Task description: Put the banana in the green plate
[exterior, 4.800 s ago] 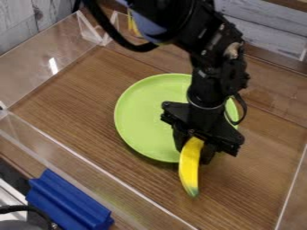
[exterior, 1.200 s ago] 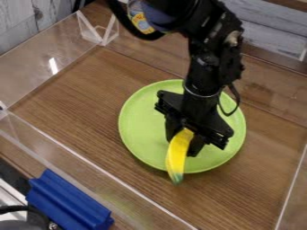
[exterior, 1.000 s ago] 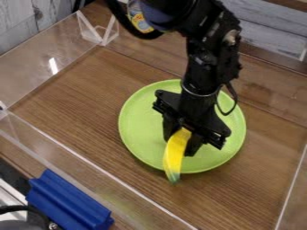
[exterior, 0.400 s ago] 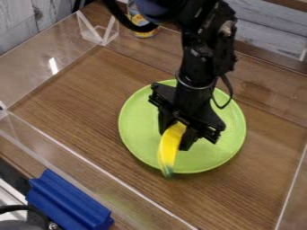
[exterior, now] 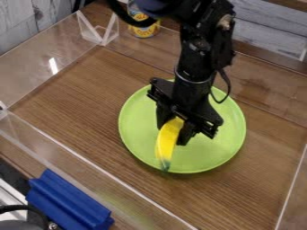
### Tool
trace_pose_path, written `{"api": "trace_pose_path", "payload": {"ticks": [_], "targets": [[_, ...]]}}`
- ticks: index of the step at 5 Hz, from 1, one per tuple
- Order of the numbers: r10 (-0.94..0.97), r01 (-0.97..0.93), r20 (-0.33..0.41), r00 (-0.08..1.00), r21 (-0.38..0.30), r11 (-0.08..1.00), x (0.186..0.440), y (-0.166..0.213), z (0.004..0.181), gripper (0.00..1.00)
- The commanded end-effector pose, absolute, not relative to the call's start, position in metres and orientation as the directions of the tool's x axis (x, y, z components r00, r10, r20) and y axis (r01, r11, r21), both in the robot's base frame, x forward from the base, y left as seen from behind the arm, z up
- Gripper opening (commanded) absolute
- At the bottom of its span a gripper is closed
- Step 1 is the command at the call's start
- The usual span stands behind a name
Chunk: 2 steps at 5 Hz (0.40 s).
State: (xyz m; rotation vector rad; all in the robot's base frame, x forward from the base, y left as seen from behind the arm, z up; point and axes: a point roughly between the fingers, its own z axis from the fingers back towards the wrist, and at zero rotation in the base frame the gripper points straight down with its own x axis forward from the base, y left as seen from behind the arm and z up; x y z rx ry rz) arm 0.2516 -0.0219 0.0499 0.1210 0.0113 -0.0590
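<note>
The green plate lies on the wooden table, right of centre. My gripper points straight down over the plate's left half and is shut on the banana. The yellow banana hangs from the jaws, its upper end hidden between the fingers. Its dark lower tip reaches to the plate's near-left rim; whether it touches the rim I cannot tell.
Clear acrylic walls fence the wooden table on the left and front. A blue block lies at the lower left outside the wall. A yellow object sits at the back behind the arm.
The arm has carried the banana leftward over the plate. The banana's lower end, which hung beyond the plate's front rim, now lies within it.
</note>
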Motion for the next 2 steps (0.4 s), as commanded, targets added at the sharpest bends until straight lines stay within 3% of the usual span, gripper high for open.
{"api": "trace_pose_path", "payload": {"ticks": [1, 2], "targets": [[-0.065, 0.057, 0.059, 0.996, 0.124, 0.991, 0.2632, -0.018, 0.0702, 0.0], [-0.072, 0.064, 0.054, 0.996, 0.13, 0.989, 0.2633, -0.0153, 0.0718, 0.0]]}}
